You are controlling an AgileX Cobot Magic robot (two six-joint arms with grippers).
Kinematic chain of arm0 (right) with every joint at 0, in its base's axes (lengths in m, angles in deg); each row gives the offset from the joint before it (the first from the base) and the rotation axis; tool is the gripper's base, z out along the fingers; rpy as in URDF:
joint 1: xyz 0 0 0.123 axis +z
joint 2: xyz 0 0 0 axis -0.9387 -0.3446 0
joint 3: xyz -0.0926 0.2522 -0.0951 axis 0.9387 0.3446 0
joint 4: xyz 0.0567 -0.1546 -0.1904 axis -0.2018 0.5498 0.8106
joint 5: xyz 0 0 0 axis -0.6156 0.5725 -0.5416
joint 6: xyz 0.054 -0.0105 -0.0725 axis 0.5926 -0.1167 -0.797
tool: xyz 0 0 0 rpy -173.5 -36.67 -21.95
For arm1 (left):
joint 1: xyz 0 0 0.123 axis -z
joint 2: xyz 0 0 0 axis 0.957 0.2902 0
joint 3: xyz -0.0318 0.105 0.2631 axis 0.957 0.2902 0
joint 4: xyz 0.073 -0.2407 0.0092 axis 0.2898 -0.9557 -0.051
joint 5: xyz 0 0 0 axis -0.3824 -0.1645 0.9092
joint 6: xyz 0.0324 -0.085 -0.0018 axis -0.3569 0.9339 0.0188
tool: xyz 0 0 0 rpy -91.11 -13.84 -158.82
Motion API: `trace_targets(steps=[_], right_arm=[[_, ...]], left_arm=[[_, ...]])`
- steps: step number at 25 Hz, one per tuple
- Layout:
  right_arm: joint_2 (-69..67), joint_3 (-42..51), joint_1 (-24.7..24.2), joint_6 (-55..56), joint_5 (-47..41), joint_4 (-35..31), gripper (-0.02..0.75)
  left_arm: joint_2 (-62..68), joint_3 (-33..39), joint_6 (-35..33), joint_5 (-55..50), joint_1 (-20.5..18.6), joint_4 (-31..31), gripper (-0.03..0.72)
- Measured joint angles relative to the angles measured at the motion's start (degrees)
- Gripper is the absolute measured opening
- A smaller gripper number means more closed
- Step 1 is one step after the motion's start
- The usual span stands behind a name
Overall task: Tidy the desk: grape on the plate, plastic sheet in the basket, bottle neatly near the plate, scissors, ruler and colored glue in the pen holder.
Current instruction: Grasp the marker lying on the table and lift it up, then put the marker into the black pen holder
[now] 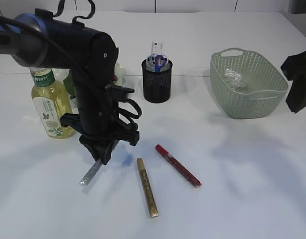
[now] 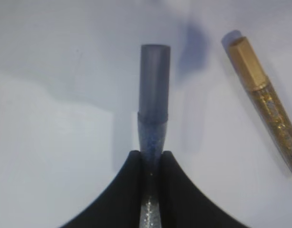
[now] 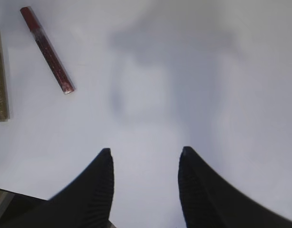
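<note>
Left gripper (image 2: 150, 161) clamps silver glue pen (image 2: 153, 109)

Pen's long axis runs straight out between the fingers, tip low over the counter (image 1: 232, 169); right gripper (image 3: 145, 185) hangs released, empty.

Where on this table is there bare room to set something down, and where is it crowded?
Free: the wide patch in front of the green basket, right of the red glue pen. Crowded: the front left, where the left gripper is shut on the silver glue pen, beside the gold glue pen and bottle.
</note>
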Motion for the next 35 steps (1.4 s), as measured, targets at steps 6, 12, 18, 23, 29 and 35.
trace_targets(steps=[6, 12, 18, 23, 29, 35], right_arm=[[0.0, 0.0, 0.0, 0.0, 0.0, 0.0, 0.363], [0.0, 0.0, 0.0, 0.0, 0.0, 0.0, 0.363], [0.0, 0.0, 0.0, 0.0, 0.0, 0.2, 0.363], [0.0, 0.0, 0.0, 0.0, 0.0, 0.3, 0.363], [0.0, 0.0, 0.0, 0.0, 0.0, 0.9, 0.363], [0.0, 0.0, 0.0, 0.0, 0.0, 1.2, 0.363]], left_arm=[[-4.2, 4.7, -0.6, 4.5, 3.7, 0.0, 0.05], [-11.0, 14.5, -0.3, 20.2, 4.6, 0.0, 0.05], [-18.7, 19.0, -0.3, 37.5, 4.6, 4.9, 0.05], [-20.1, 19.0, -0.3, 49.1, 4.6, 9.7, 0.05], [-20.1, 19.0, -0.3, 60.0, 4.6, 13.8, 0.05], [-20.1, 19.3, -0.3, 70.7, 4.3, 15.3, 0.05]])
